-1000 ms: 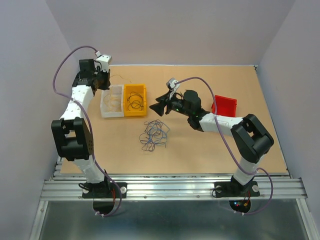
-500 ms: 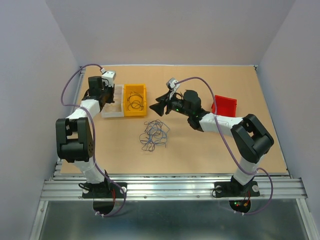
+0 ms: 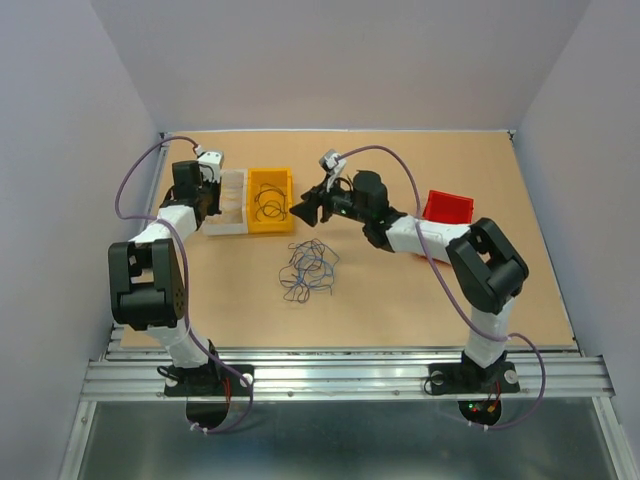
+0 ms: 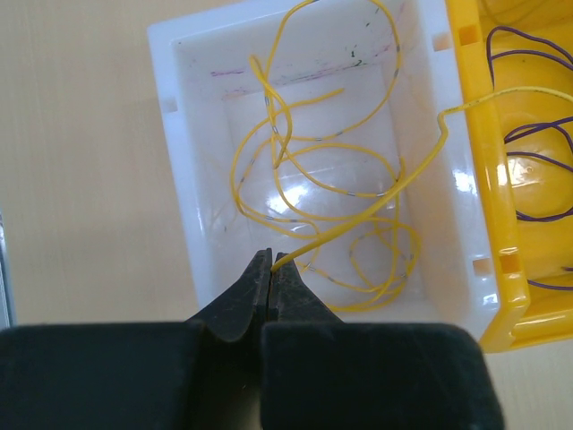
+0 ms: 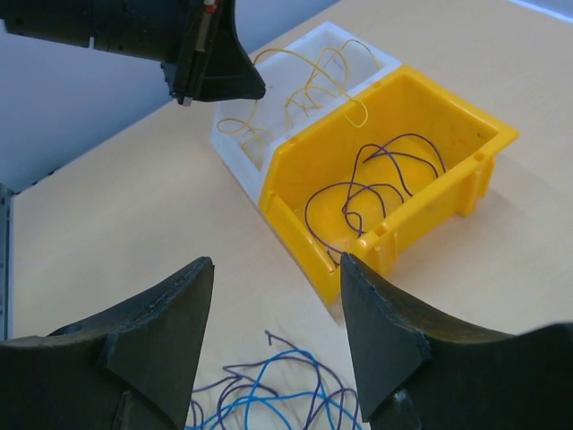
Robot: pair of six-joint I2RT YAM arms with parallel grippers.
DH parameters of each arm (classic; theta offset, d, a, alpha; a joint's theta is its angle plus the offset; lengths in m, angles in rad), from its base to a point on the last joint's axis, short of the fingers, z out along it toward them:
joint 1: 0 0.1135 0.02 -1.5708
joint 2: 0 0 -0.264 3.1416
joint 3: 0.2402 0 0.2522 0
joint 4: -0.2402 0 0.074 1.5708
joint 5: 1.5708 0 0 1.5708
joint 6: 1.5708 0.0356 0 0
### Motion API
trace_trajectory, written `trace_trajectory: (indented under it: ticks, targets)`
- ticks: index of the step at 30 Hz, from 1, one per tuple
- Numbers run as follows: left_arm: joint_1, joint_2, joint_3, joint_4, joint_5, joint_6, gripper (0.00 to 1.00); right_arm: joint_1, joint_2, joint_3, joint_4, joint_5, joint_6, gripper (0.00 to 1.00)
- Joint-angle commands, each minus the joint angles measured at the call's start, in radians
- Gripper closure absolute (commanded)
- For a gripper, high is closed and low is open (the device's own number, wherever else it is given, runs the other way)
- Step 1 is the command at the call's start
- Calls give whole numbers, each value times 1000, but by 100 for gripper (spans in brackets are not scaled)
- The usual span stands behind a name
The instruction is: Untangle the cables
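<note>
The cables [image 3: 308, 270] lie in a loose blue and purple tangle on the table, showing at the bottom of the right wrist view as cables [image 5: 269, 403]. My left gripper [image 4: 271, 262] is shut on the end of a thin yellow cable [image 4: 340, 228] over the white bin [image 4: 170, 116]. That cable arcs across to the yellow bin [image 4: 466, 134]. My right gripper [image 5: 277, 269] hangs open above the table, between the tangle and the yellow bin [image 5: 421, 215], with nothing between its fingers. From above, the left gripper [image 3: 207, 198] is at the white bin and the right gripper [image 3: 297, 212] is beside the yellow bin.
The white bin [image 3: 222, 230] holds several yellow loops. Next to it, the yellow bin [image 3: 270, 228] holds purple cables [image 5: 385, 170]. A red bin [image 3: 447, 210] sits at the right behind my right forearm. Grey walls close in the table.
My left arm has come down over the white bin. My right gripper has stayed about where it was beside the yellow bin, still open.
</note>
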Motion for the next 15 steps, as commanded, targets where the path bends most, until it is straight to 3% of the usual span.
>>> trace_trajectory:
  ticks: [1, 5, 15]
  targets:
    - [14, 13, 27, -14, 26, 20, 100, 24, 89, 219, -104, -9, -18, 38]
    - [20, 21, 30, -17, 56, 23, 100, 39, 207, 398, -246, 23, -54, 41]
    - [23, 25, 33, -26, 87, 30, 100, 73, 494, 768, -360, 158, -64, 43]
